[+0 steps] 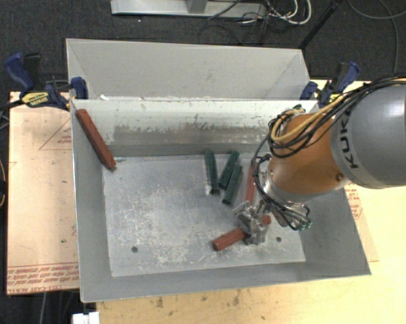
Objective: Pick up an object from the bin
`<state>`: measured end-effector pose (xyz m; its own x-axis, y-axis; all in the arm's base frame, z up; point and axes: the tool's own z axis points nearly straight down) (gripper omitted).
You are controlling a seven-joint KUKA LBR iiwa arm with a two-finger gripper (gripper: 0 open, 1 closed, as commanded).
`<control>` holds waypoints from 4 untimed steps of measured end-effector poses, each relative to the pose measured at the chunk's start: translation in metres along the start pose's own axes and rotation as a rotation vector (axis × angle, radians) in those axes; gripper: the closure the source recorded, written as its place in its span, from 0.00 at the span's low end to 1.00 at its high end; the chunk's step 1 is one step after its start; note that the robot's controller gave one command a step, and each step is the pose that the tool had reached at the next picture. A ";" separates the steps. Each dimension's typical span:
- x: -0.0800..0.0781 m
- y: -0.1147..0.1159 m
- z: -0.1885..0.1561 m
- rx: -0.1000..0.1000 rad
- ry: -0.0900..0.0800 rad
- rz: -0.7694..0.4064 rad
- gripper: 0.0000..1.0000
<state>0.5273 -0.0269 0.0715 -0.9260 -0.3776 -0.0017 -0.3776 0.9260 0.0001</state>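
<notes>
My gripper (pixel 254 227) is low over the bin floor in the right front part, under the orange wrist cover. A small reddish-brown block (pixel 227 240) lies flat on the floor, and its right end reaches the gripper's tip. Whether that end sits inside the gripper is hidden. Just behind lie three dark green sticks (pixel 229 177), side by side and pointing toward the back wall. A thin reddish piece (pixel 249 186) shows beside them, partly covered by the arm.
A long reddish-brown bar (pixel 95 139) leans against the left wall near the back corner. The arm and its cables cover the bin's right side.
</notes>
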 end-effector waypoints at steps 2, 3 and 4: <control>0.002 0.001 -0.011 -0.003 0.006 -0.001 1.00; -0.001 0.001 -0.030 0.000 -0.002 -0.001 1.00; 0.000 0.001 -0.040 0.000 -0.001 -0.001 1.00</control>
<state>0.5268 -0.0258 0.1118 -0.9254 -0.3790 -0.0025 -0.3790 0.9254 0.0003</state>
